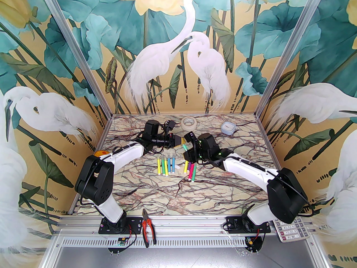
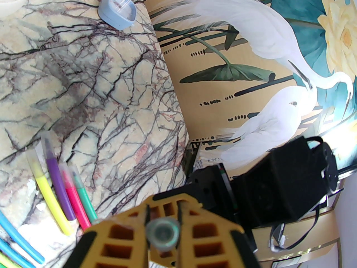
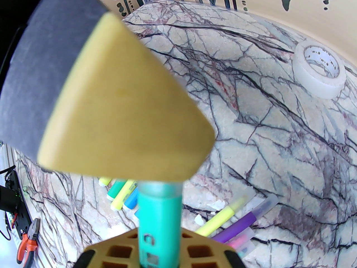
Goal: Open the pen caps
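While my two grippers meet tip to tip above the table [image 1: 156, 194], they hold one green marker [image 3: 160, 213] between them. My right gripper [image 3: 159, 243] is squeezed tight around the marker's green body. My left gripper [image 2: 170, 208] is squeezed on the pale cap [image 2: 163, 233] at the marker's end, so the cap sits right between its yellow fingers [image 2: 122, 233]. The cap is on the marker, not off it.

The other markers [image 1: 166, 165] lie flat on the table just below my grippers. Some lie in a neat row under my left gripper. A bunch with yellow, purple, pink and green ones lies under my right gripper. The ones I can see well have their pale caps on.

Out past my fingertips sit a roll of tape [image 1: 188, 121] and a small blue box [image 1: 228, 127]. The pliers [image 1: 147, 227] with red handles lie far back, near my bases.
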You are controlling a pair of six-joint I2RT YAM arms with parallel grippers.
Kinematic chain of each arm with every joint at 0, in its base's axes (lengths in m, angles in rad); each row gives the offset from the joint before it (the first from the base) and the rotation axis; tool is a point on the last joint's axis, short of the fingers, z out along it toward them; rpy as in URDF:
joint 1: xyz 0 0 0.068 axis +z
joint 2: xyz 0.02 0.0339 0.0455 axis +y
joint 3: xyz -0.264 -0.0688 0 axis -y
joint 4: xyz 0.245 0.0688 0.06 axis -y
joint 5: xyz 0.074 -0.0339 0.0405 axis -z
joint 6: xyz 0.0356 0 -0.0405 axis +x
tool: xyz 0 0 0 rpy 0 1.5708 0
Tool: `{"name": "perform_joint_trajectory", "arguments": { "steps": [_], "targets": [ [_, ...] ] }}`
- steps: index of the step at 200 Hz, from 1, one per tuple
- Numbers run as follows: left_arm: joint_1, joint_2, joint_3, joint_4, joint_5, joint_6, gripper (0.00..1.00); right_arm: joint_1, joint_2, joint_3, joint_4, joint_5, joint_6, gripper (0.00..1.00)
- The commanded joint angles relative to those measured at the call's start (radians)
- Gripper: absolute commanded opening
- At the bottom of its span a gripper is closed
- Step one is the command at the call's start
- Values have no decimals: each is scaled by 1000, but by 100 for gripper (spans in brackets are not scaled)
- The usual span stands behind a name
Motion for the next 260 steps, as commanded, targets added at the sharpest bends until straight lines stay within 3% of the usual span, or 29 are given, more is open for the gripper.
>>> {"name": "perform_joint_trajectory", "arguments": {
  "steps": [1, 53, 101, 134, 156, 228, 260],
  "targets": [
    [122, 46, 41, 18, -192, -9, 0, 1, -56, -49, -123, 1, -42, 0],
    [159, 35, 80, -85, -230, 35, 0, -22, -71, -75, -113, 22, -43, 0],
    [161, 26, 210, -530, -606, 309, 0, -165, -16, -14, -198, 207, 10, 0],
    [169, 34, 222, -672, -821, 409, 0, -248, 59, 63, -265, 339, 24, 0],
    [189, 40, 209, -709, -906, 436, 0, -303, 124, 118, -295, 385, 33, 0],
    [268, 129, 192, -730, -959, 487, 0, -423, 314, 277, -372, 441, 44, 0],
    [300, 196, 212, -725, -939, 497, 0, -440, 358, 293, -373, 456, 38, 9]
  ]
}}
